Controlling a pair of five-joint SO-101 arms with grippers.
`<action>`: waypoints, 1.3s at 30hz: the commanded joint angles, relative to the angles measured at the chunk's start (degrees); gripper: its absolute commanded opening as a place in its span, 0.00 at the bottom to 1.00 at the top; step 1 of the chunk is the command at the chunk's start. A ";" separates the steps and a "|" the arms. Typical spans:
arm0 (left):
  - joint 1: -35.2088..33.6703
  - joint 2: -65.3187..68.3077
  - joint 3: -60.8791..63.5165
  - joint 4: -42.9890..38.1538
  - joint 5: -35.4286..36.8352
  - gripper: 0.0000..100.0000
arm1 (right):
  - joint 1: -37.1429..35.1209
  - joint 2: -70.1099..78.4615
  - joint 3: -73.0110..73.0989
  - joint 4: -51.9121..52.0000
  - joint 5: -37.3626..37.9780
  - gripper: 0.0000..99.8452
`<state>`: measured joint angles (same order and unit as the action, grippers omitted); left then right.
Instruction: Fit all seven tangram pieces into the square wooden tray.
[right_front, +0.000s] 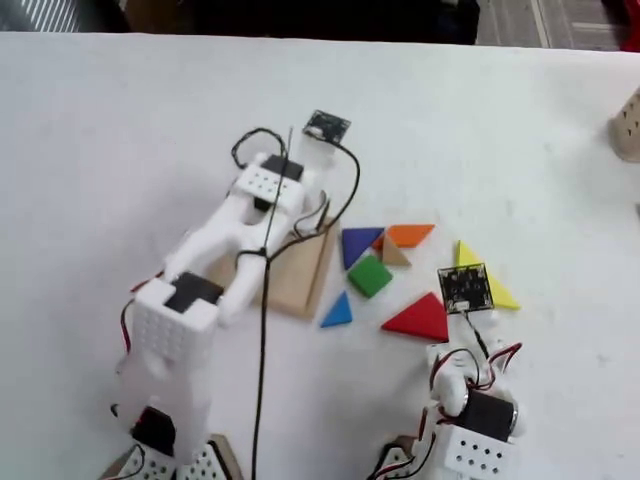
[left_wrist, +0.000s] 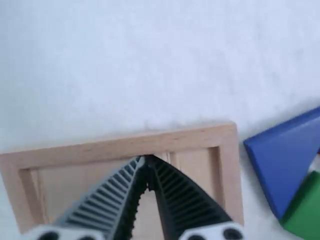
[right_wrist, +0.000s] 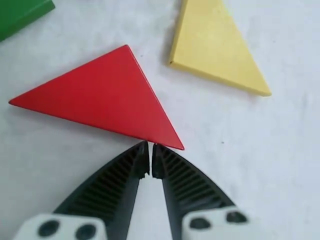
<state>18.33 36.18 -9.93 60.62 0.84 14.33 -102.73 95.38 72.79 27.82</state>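
The left gripper (left_wrist: 147, 161), tips together, hangs over the wooden tray (right_front: 300, 282), its visible floor bare, left of centre; the right gripper (right_wrist: 150, 150), also closed, sits by the red triangle (right_wrist: 102, 102).

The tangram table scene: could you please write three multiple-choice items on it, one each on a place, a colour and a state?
1. The left gripper is over: A) the wooden tray; B) a yellow piece; C) bare table.
2. The triangle nearest the right gripper is: A) green; B) orange; C) red.
3. Both grippers are: A) wide open; B) shut and empty; C) shut on a piece.
Answers: 1 A, the left wrist view has the tray's frame beneath the gripper. 2 C, the red triangle lies just off its tips. 3 B, each wrist view shows the jaws meeting with nothing between them.
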 joint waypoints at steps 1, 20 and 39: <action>-1.71 3.21 -9.58 2.81 0.79 0.02 | 0.48 -0.40 -1.05 0.13 0.97 0.02; -17.10 -7.52 -3.69 12.04 -12.92 0.03 | 0.48 -0.40 -1.05 0.04 0.97 0.02; -17.89 -26.51 29.98 -12.92 -11.87 0.18 | 0.48 -0.40 -1.05 0.13 0.97 0.02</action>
<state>1.71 4.35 25.58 49.10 -11.74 14.42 -102.73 95.38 72.79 27.82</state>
